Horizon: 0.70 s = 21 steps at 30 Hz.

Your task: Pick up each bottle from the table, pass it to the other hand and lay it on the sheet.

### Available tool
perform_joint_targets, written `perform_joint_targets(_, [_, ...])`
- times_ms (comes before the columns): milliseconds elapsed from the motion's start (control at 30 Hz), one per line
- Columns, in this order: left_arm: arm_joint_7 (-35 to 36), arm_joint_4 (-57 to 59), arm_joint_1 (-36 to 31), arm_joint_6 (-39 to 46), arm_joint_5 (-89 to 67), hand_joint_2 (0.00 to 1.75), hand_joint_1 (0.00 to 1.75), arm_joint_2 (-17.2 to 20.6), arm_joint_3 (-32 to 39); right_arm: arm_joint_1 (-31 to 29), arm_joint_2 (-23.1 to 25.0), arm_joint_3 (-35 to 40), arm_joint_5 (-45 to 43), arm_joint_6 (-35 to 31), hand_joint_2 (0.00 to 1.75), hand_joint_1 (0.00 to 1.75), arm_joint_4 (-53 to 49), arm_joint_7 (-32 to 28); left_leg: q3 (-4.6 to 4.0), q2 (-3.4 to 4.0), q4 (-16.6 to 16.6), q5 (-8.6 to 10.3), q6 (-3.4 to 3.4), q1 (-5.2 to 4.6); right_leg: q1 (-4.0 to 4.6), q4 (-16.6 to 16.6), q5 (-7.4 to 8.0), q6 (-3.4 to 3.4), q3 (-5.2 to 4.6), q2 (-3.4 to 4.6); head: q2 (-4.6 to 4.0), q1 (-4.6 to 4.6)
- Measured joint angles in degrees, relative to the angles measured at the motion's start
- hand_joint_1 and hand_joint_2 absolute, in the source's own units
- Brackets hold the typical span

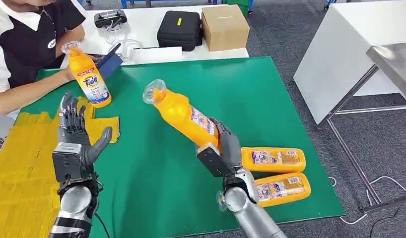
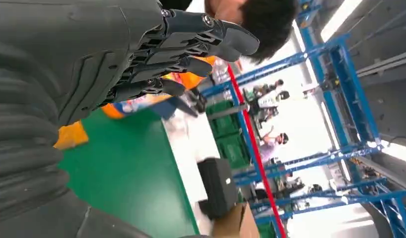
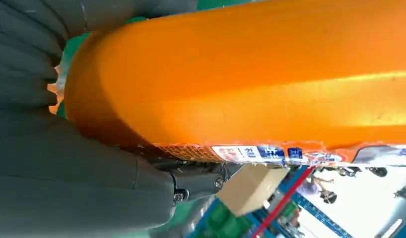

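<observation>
From where I stood, the job looked to be somewhere in its middle. The robot's right hand (image 1: 222,148) had its fingers wrapped round the lower body of an orange bottle (image 1: 183,115), which was lifted clear of the green desk (image 1: 240,94) and tilted, its cap end pointing toward ten o'clock, across to the robot's other side. The close view from that wrist showed the orange body pressed firmly into the palm.

The left hand (image 1: 74,136) was raised over the near edge of the yellow sheet (image 1: 22,168), fingers spread wide and upright, thumb out toward three o'clock, holding nothing. The two hands were well apart, so by my reckoning the handover of this bottle had not been made.

Two more bottles (image 1: 273,159) lay on their sides, one just beside the other, at about four o'clock on the desk, close to the right wrist; those were untouched and waiting. A person (image 1: 27,44) was seated at eleven o'clock, and another bottle (image 1: 89,77) stood upright near the far end of the sheet. Whether it had come off the sheet I could not say.

I saw no bottle lying on the sheet itself. What remained, I judged, was passing the lifted bottle, laying it down, then the two on the desk.
</observation>
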Motion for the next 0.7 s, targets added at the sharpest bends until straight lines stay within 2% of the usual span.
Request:
perform_joint_targets(100, [1.66, 0.22, -0.27, -4.46, 2.05, 1.75, 0.00, 0.13, -1.01, 0.56, 1.18, -1.75, -7.91, 1.92, 1.75, 1.75, -0.85, -3.56, 0.00, 0.00, 0.00, 0.00, 0.00, 0.00, 0.00, 0.00, 0.00, 0.00, 0.00, 0.00, 0.00, 0.00])
perform_joint_targets(300, [2.85, 0.64, -0.60, -6.89, 2.58, 1.75, 0.00, 0.33, -1.71, 0.65, 1.46, -2.18, -9.42, 2.47, 1.75, 1.75, -1.09, -4.41, 0.00, 0.00, 0.00, 0.00, 0.00, 0.00, 0.00, 0.00, 0.00, 0.00, 0.00, 0.00, 0.00, 0.00])
perform_joint_targets(367, [5.77, 5.07, -2.66, -17.06, 3.95, 1.75, 0.00, 1.99, -5.82, 0.58, 2.66, -2.16, -11.83, 4.98, 1.75, 1.75, -1.44, -6.59, 0.00, 0.01, 0.00, 0.00, 0.00, 0.00, 0.00, 0.01, 0.01, 0.01, 0.00, 0.02, 0.00, 0.00])
perform_joint_targets(700, [5.64, 8.00, -3.64, -20.00, 4.85, 1.75, 0.00, 2.62, -8.87, 0.45, 3.54, -0.91, -12.75, 5.99, 1.75, 1.75, -1.51, -7.34, -0.03, 0.00, 0.00, 0.00, 0.00, 0.00, 0.00, 0.00, 0.00, 0.00, -0.01, 0.00, 0.00, 0.00])
